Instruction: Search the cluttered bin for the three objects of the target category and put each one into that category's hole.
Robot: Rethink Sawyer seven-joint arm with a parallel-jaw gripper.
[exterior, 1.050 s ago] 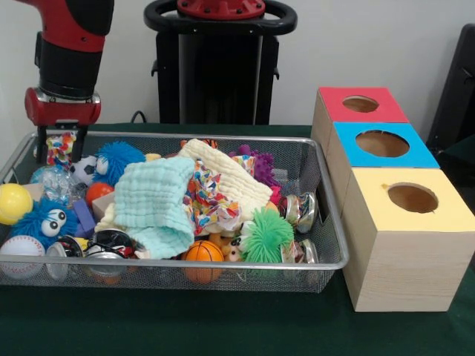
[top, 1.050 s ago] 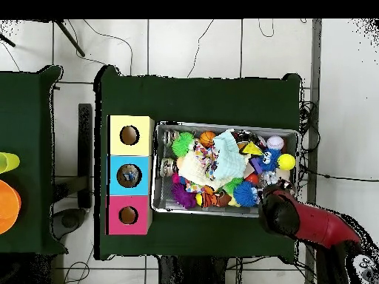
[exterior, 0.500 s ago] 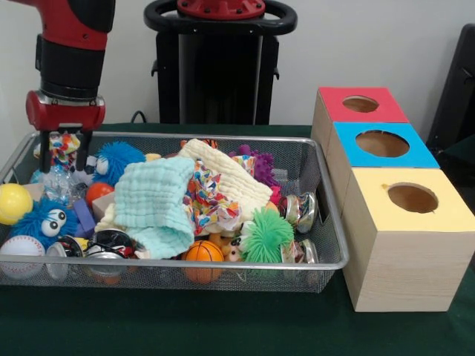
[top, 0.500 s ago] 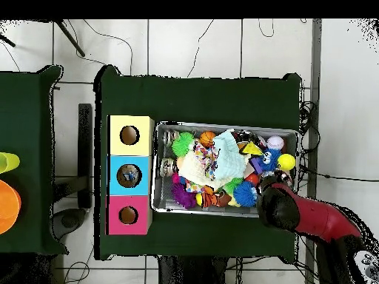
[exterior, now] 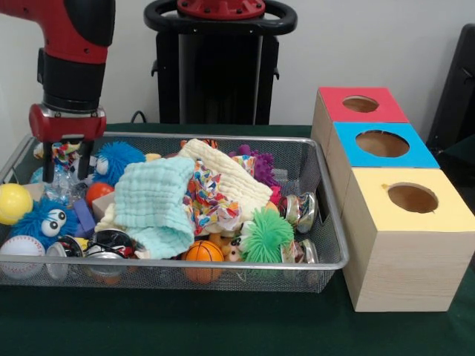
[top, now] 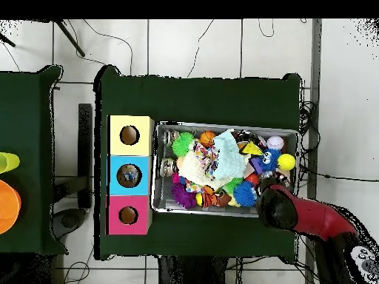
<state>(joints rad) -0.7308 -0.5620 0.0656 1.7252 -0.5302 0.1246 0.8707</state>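
A wire mesh bin (exterior: 223,265) is crammed with toys and cloths. My gripper (exterior: 65,169) hangs at its back left corner in the front view, open, fingers dipped below the rim. The fingers straddle a multicoloured patterned cloth (exterior: 62,147) and a crinkly clear wrapper (exterior: 53,184); I cannot tell whether they touch either. A blue fuzzy ball (exterior: 119,159) lies just right of the gripper. Three boxes stand to the right, with a red-topped hole (exterior: 361,104), a blue-topped hole (exterior: 382,143) and a yellow-topped hole (exterior: 413,197). From overhead the arm (top: 285,211) hides the gripper.
Also in the bin are a yellow ball (exterior: 13,202), a blue googly-eyed fuzzy toy (exterior: 44,221), a baseball (exterior: 21,248), a mint cloth (exterior: 154,204), a cream cloth (exterior: 226,178), an orange basketball (exterior: 202,252), a green fuzzy ball (exterior: 266,236) and metal bells (exterior: 300,210).
The gripper has sunk slightly lower at the bin's corner and shifted slightly right in the front view. Its fingers stay apart; the bin's contents look unmoved.
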